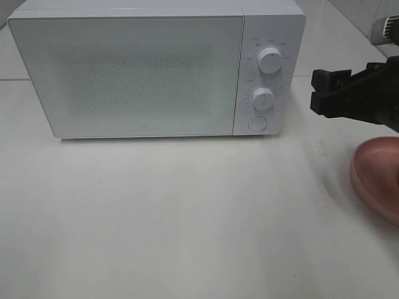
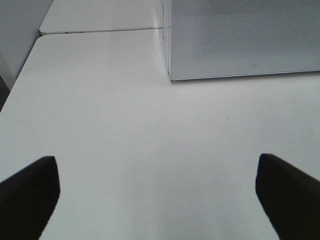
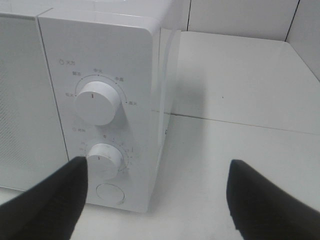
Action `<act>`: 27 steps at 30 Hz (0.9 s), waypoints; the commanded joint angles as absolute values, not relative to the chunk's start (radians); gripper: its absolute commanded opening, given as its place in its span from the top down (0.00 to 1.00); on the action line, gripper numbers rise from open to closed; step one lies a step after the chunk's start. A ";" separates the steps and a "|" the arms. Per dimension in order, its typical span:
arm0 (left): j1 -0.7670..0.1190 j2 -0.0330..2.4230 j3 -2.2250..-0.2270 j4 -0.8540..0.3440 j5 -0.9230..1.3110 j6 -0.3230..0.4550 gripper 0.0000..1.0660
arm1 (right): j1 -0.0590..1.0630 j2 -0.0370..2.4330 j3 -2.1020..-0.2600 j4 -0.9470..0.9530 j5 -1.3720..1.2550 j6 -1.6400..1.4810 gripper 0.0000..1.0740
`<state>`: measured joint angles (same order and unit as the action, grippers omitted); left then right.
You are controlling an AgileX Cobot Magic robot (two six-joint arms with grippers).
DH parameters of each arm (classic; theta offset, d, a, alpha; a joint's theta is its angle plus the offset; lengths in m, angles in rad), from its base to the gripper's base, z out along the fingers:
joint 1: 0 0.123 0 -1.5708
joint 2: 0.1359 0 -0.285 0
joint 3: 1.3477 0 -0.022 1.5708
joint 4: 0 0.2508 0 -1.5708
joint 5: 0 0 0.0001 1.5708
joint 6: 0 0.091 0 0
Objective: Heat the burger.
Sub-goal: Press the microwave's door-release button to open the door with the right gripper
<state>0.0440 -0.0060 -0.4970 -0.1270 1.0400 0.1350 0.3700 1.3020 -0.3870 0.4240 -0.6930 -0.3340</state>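
The burger is out of view in every frame. A white microwave [image 1: 137, 75] stands at the back of the table with its door shut. My right gripper [image 1: 319, 91] hovers open to the right of its control panel, above the table, with nothing between its fingers. In the right wrist view that gripper [image 3: 157, 200] faces the panel's front right corner, with the upper knob [image 3: 96, 101], the lower knob [image 3: 105, 159] and the round button [image 3: 110, 192] close by. My left gripper [image 2: 159, 200] is open and empty over bare table, in front of the microwave's [image 2: 240, 40] left front corner.
A pink plate [image 1: 380, 177] lies at the right edge of the table, below my right arm; the edge of something red shows on it. The white tabletop [image 1: 187, 218] stretches in front of the microwave. A wall borders the table behind [image 3: 240, 17].
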 commanded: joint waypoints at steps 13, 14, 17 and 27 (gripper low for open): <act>0.038 -0.026 -0.495 -0.133 1.036 0.134 0.06 | 0.702 1.338 -0.305 0.802 -1.009 -0.532 0.31; 0.038 -0.026 -0.495 -0.133 1.036 0.134 0.06 | 0.702 1.338 -0.305 0.802 -1.009 -0.532 0.31; 0.038 -0.026 -0.495 -0.133 1.036 0.134 0.06 | 0.750 1.393 -0.305 0.848 -1.050 -0.534 0.31; 0.038 -0.026 -0.495 -0.133 1.036 0.134 0.06 | 0.846 1.537 -0.306 0.912 -1.098 -0.489 0.31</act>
<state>0.0440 -0.0060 -0.4970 -0.1270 1.0400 0.1350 0.8350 1.5120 -0.3060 0.9030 -1.0780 -0.5170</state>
